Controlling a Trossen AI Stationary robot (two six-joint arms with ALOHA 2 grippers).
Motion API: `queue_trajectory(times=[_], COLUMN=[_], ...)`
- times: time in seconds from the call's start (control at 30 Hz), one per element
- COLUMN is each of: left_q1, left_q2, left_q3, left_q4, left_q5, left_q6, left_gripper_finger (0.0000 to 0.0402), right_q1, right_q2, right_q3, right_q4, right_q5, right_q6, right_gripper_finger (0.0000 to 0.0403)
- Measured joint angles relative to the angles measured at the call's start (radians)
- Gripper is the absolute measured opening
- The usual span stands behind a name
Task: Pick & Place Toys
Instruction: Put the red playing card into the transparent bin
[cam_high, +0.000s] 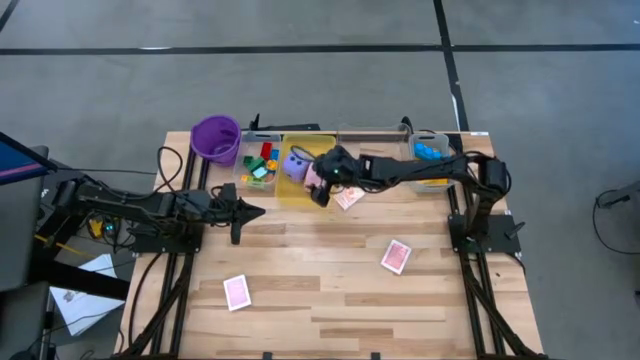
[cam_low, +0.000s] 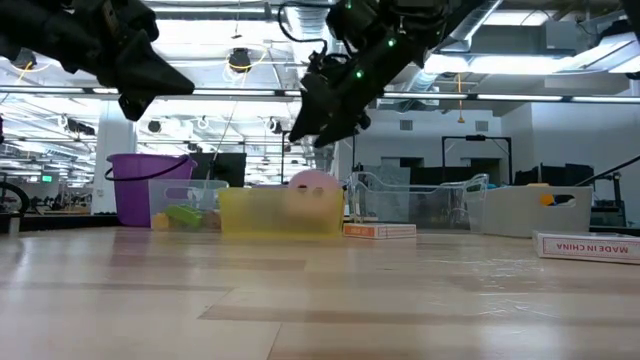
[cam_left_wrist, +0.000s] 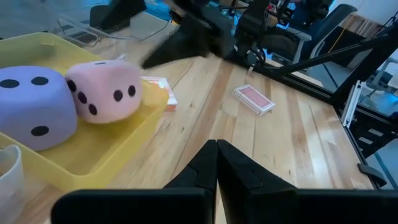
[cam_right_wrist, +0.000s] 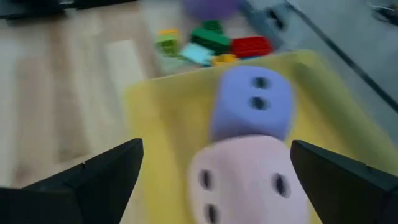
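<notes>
While the right gripper (cam_high: 322, 186) hung above the yellow bin (cam_high: 296, 190) with its fingers spread wide and empty, the pink die (cam_left_wrist: 104, 91) sat in that bin touching the purple die (cam_left_wrist: 34, 106). Bricks (cam_high: 262, 163) lay in the clear bin at nine o'clock from the dice. One card deck (cam_low: 586, 246), printed "MADE IN CHINA", lay on the table (cam_high: 330, 300); others lay at nine (cam_high: 396, 256) and eleven o'clock (cam_high: 236, 292) from it. At the table's nine o'clock, the left gripper (cam_high: 237, 213) waited, fingers pressed together.
</notes>
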Motion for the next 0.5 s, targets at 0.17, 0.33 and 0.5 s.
queue_trajectory(times=[0.17, 0.33, 0.5], left_q1=[0.0, 0.0, 0.0], left_q2=[0.0, 0.0, 0.0], left_q3=[0.0, 0.0, 0.0], left_q4=[0.001, 0.002, 0.017], left_q5=[0.0, 0.0, 0.0], left_q6=[0.0, 0.0, 0.0], left_gripper_finger=[0.0, 0.0, 0.0], right_q1=[0.02, 0.092, 0.246], right_q2=[-0.03, -0.114, -0.229], right_q3=[0.0, -0.002, 0.0], right_q4=[-0.014, -0.035, -0.074], right_q5=[0.001, 0.01, 0.077], right_q6=[0.033, 0.045, -0.125], right_gripper_finger=[0.04, 0.04, 0.04])
